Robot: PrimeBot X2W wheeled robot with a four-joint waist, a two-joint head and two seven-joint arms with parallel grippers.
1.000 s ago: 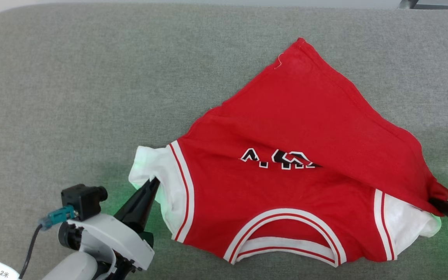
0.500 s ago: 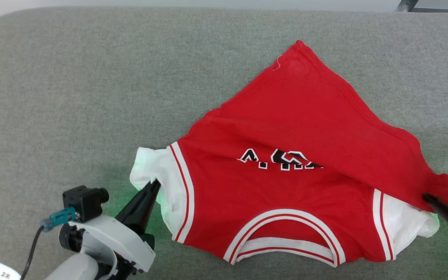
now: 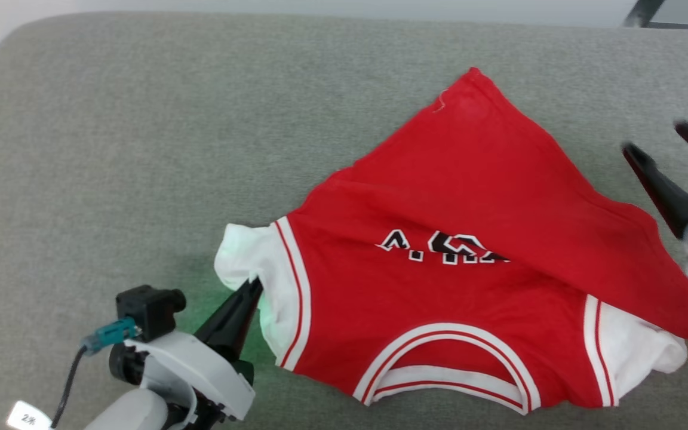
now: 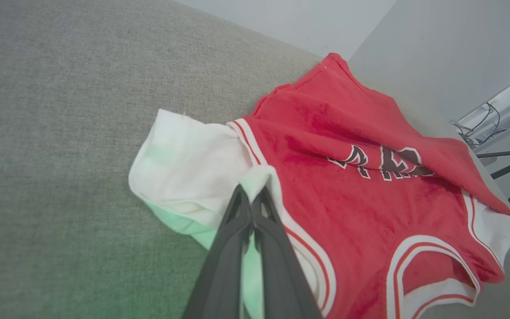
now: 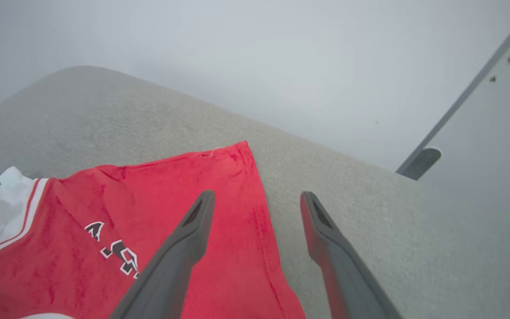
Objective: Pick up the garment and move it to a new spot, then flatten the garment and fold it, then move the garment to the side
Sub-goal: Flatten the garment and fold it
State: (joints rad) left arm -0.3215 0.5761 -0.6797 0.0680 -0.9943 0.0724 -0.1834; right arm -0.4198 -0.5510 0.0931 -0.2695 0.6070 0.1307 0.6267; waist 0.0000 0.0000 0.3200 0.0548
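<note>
The grey cloth-covered bench (image 3: 141,149) spreads out on every side of both pairs of fingers. The garment (image 3: 469,197), a red jersey, lies on it between the two pairs. Its striped collar (image 3: 445,334) is on the near side, back towards the robot. The lower half is folded over the chest in a slanting flap, and the flap's far corner points away beyond both sets of fingertips (the flap hides part of the black-and-white lettering (image 3: 439,246)).

The left fingers (image 3: 253,285) are pressed tight together and pinch a fold of the white sleeve (image 3: 239,257) at their end of the garment. In the left wrist view the cloth bunches up right at their tips, and the red body stretches away beyond them and to the right.

The right fingers (image 3: 653,137) stand wide apart with nothing between them, clear of the cloth and above the bench just beside the garment's edge. In the right wrist view one finger crosses in front of the red flap and the other in front of bare grey bench. The flap's corner lies a little past the tips.

The second white sleeve (image 3: 642,352) lies apart from the right fingers, nearer the robot. A small black camera block (image 3: 150,304) with a teal plug sits just behind the left fingers.
</note>
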